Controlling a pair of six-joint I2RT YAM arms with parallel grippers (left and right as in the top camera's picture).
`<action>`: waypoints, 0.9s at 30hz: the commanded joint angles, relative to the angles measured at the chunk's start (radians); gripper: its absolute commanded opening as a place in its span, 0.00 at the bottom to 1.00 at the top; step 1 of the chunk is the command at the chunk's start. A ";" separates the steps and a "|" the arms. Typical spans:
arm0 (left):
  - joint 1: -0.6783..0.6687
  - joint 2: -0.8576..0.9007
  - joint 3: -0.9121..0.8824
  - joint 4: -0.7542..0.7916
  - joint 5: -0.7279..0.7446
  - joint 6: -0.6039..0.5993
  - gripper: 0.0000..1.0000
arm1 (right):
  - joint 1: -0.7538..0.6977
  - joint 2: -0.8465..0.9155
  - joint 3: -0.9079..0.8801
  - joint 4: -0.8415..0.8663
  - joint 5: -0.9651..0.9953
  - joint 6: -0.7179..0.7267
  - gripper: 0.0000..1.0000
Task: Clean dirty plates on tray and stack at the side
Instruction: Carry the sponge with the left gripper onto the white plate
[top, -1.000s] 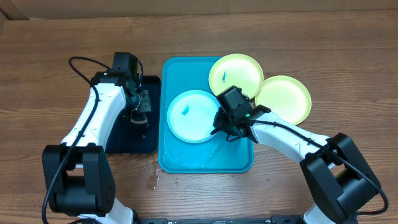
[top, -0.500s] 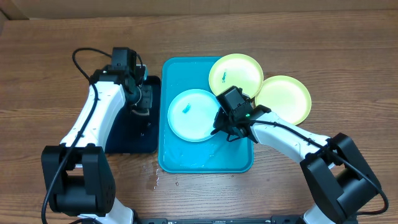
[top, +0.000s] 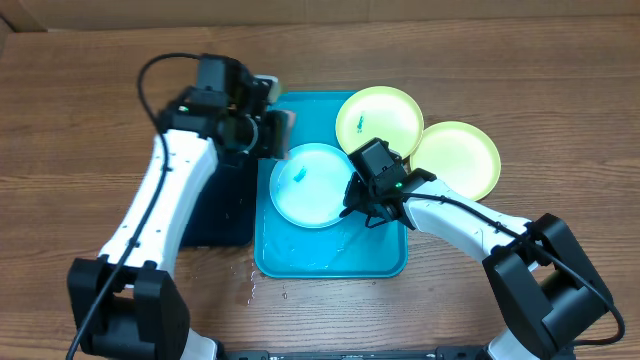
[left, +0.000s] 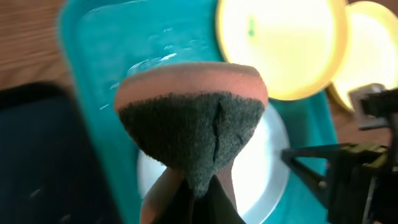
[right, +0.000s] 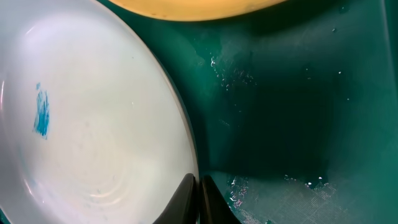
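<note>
Got left gripper (left: 194, 199) clamped on orange sponge (left: 191, 124), dark scrub face clear only from left wrist, over far left edge of bright blue rectangular plastic tray (top: 330, 258). Right gripper (right: 196, 190) pinching rim of light blue round plastic plate (top: 308, 190), mid-tray. Bare wet tray floor right of it. Yellow-green round plastic plate (top: 378, 118) overlapping tray's far right corner.

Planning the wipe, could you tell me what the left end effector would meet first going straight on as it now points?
The sponge in the left end effector leads and would likely land on the light blue plate in the tray, though depth is unclear.
</note>
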 joint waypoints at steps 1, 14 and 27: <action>-0.059 -0.010 -0.045 0.057 0.035 0.021 0.04 | -0.001 0.003 -0.013 0.001 -0.015 -0.020 0.07; -0.112 -0.010 -0.119 0.137 -0.142 0.026 0.04 | -0.001 0.003 -0.013 -0.007 -0.105 -0.035 0.33; -0.122 0.072 -0.138 0.147 -0.146 0.026 0.04 | -0.001 0.003 -0.013 -0.023 -0.082 -0.013 0.04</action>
